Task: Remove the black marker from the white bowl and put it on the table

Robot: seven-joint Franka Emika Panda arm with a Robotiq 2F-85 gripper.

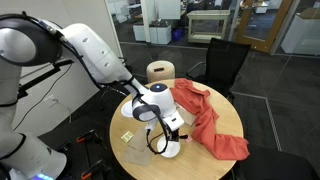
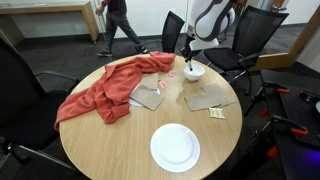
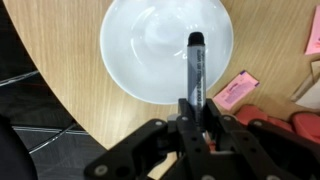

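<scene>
In the wrist view my gripper (image 3: 191, 112) is shut on the black marker (image 3: 194, 68), which sticks out from between the fingers over the white bowl (image 3: 150, 50). The marker's tip points down at the bowl's inside. The bowl sits near the edge of the round tan table (image 3: 60, 70). In an exterior view the gripper (image 1: 172, 133) hangs just above the bowl (image 1: 170, 149). In the opposite exterior view the bowl (image 2: 193, 72) stands at the table's far edge with the gripper (image 2: 187, 50) above it.
A red cloth (image 2: 105, 88) lies across the table (image 2: 120, 140). A flat white dish (image 2: 175, 147) sits near the front edge. Brown paper pieces (image 2: 205, 97) and a pink packet (image 3: 237, 88) lie near the bowl. Black chairs (image 2: 20, 90) surround the table.
</scene>
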